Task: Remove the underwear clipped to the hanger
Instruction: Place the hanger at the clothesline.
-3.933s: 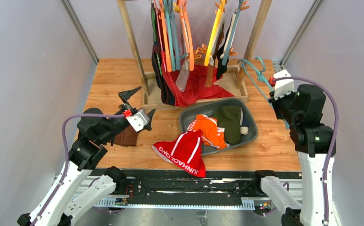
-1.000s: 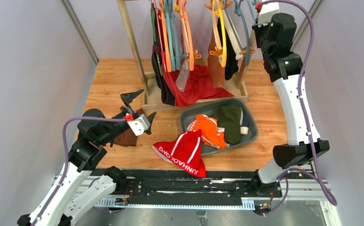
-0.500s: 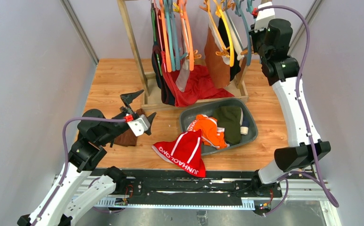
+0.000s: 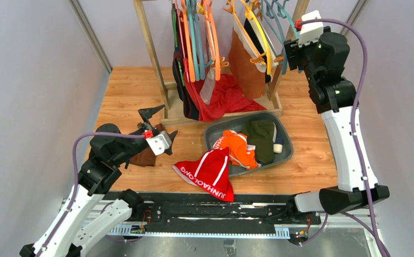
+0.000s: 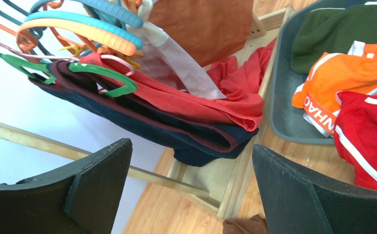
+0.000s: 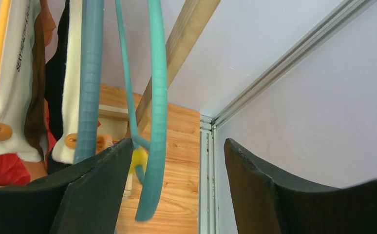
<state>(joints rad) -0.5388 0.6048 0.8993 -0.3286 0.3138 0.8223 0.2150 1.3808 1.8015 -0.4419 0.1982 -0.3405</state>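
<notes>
While my right gripper (image 6: 177, 141) hung open and empty beside a teal hanger (image 6: 157, 97) and my left gripper (image 5: 191, 145) gaped empty, the brown underwear (image 4: 247, 64), likely soft and light, dangled clipped to its yellow hanger (image 4: 259, 38), best pinched at the lower hem.

I count two arms (image 4: 106, 152) (image 4: 339, 115), one grey tub (image 4: 212, 140) and one wooden rack (image 4: 151, 48). One red brief (image 4: 207, 174) is on the table. The hangers (image 4: 214, 43) overlap too much for me to count.
</notes>
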